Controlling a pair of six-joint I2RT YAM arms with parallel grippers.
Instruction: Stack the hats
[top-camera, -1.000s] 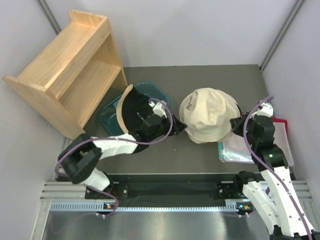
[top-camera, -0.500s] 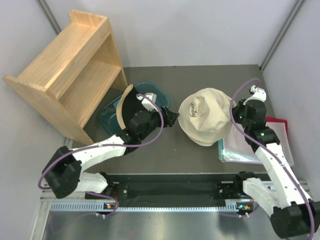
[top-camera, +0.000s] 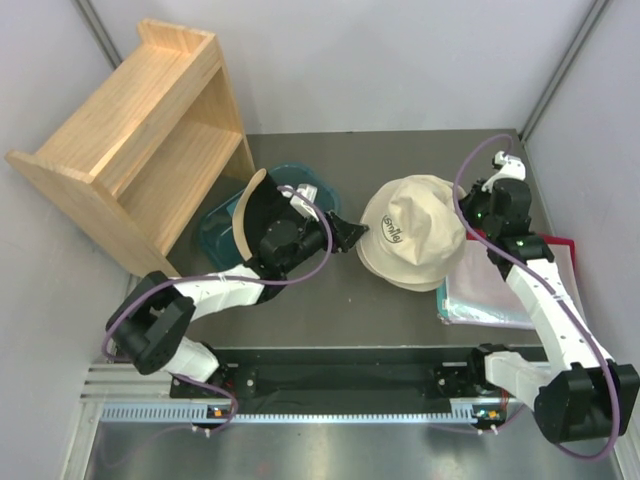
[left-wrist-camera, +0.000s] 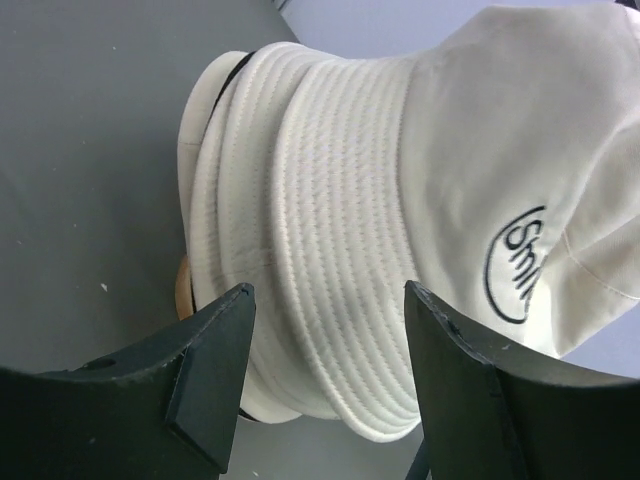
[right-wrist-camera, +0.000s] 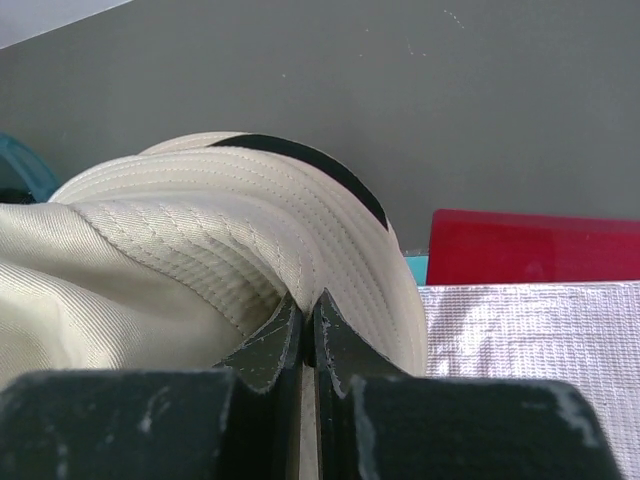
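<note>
Cream hats (top-camera: 412, 240) lie piled near the worktop's (top-camera: 400, 160) right edge; the right claw (right-wrist-camera: 308, 318) pinches a brim; the left claw (left-wrist-camera: 328, 300) gapes just beside them.

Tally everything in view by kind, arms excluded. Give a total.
Hats: 3 told apart, 2 brims in the cream pile, 1 black-lined hat in the tub
Teal tub: 1
Wooden shelf: 1
Silvery pouch: 1
Red flat item: 1
Total: 7
</note>
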